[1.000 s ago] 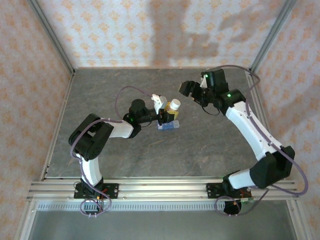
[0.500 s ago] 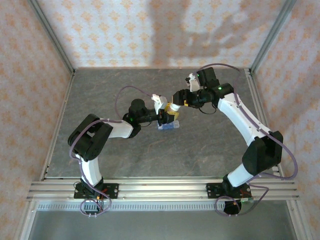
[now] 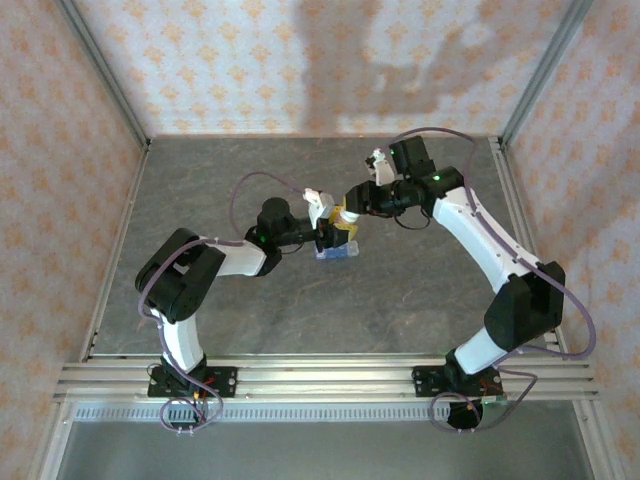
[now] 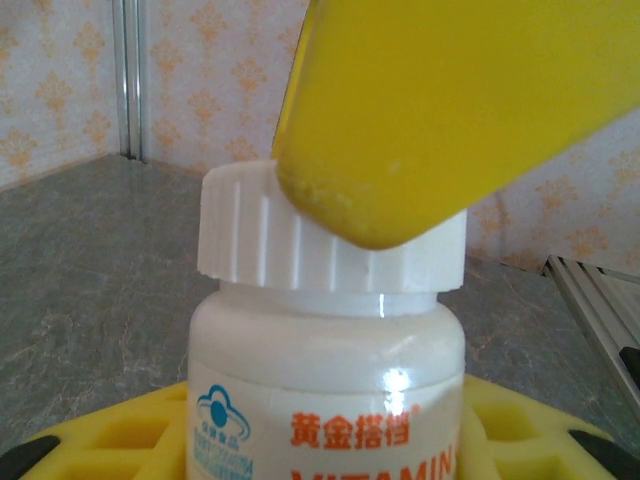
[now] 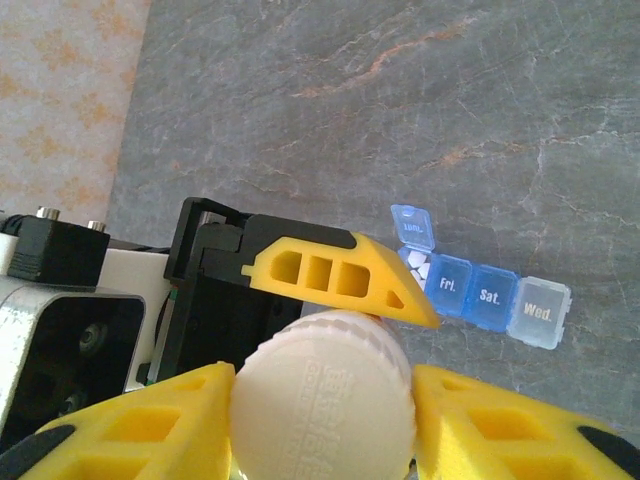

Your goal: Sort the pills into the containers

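Observation:
A white pill bottle [image 3: 346, 217] with orange lettering [image 4: 330, 360] hangs above the table, with my left gripper [image 3: 328, 234] shut on its body. My right gripper [image 3: 353, 204] comes from the right and is shut on the bottle's ribbed white cap [image 5: 325, 395], one yellow finger [image 5: 150, 425] on each side. One of those right fingers [image 4: 450, 100] crosses the cap [image 4: 290, 240] in the left wrist view. Under the bottle lie the containers [image 5: 485, 292], a blue strip marked Fri., Sat., Wed. Its end lid stands open, with white pills [image 5: 415, 266] inside.
The blue strip [image 3: 336, 253] rests on the grey stone-pattern table [image 3: 420, 290], near its middle. Patterned walls and metal frame posts [image 3: 100, 70] close in the back and sides. A rail [image 3: 330, 378] carries both arm bases along the near edge.
My right arm has swung left from the back right to the bottle, and its jaws have closed onto the cap. The left arm and the bottle have stayed put.

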